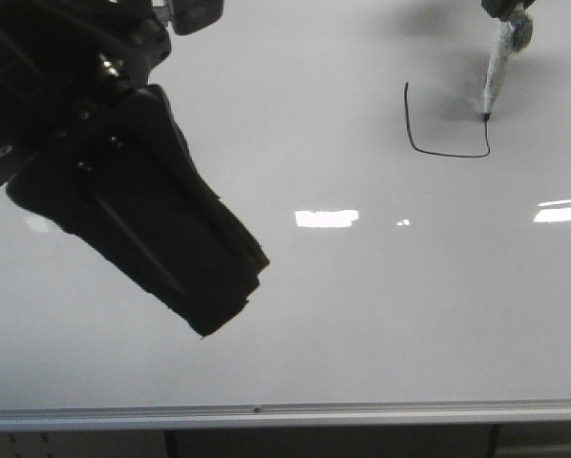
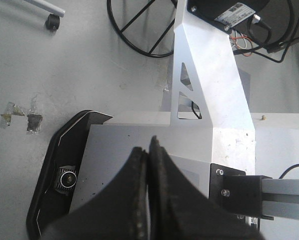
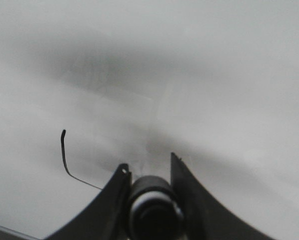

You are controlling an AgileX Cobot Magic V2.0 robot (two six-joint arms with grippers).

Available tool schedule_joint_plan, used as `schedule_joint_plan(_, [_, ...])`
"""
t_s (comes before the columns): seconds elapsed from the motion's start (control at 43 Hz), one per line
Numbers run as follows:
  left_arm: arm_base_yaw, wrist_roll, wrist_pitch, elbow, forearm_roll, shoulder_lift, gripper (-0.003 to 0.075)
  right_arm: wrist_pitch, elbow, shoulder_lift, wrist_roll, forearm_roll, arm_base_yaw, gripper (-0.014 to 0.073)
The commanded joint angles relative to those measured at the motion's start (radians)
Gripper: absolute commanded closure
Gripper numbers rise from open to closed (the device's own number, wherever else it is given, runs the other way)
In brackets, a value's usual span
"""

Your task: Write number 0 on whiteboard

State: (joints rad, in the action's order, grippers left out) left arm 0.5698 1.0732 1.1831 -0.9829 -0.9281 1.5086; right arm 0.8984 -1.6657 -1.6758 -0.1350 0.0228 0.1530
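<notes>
— Closest to the front camera hangs the left tool [image 1: 204, 320], a big black shape over the near left part of the whiteboard [image 1: 295, 324]. How do its fingers stand?

— Pressed together with nothing between them; the left wrist view shows the two dark pads [image 2: 139, 195] meeting along a thin seam. Beyond them that camera sees a grey floor, a white metal frame [image 2: 209, 85], black cables [image 2: 139, 30] and a caster wheel [image 2: 52, 21].

— And the surface itself?

— Glossy white-grey, with bright rectangular light reflections [image 1: 327, 218] across its middle and at the right edge. A silver frame edge [image 1: 285, 416] runs along the near side.

— Where is the number 0?

— At the far right of the board, and only part drawn: the number 0 [image 1: 438, 153] is an open stroke so far, a left side curving into a flat bottom, then a short rise on the right. The marker [image 1: 496, 72] stands nearly upright with its tip on the end of that rise.

— What holds the marker?

— The right tool [image 3: 149, 172], its fingers clamped on the marker's barrel [image 3: 150, 207], one on either side in the right wrist view. The stroke's left side [image 3: 64, 155] shows there too.

— Room to move?

— Bare board spreads between the left tool and the stroke, which lie well apart.
</notes>
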Motion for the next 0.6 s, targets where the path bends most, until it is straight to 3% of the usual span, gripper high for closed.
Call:
schedule_joint_plan(0.0, [0.007, -0.004, 0.017, -0.029, -0.063, -0.036, 0.0740, -0.117, -0.033, 0.054, 0.003, 0.000, -0.007, 0.0661])
schedule_joint_plan(0.581, [0.007, -0.004, 0.017, -0.029, -0.063, -0.036, 0.0740, -0.295, -0.033, 0.054, 0.003, 0.134, 0.000, 0.0661])
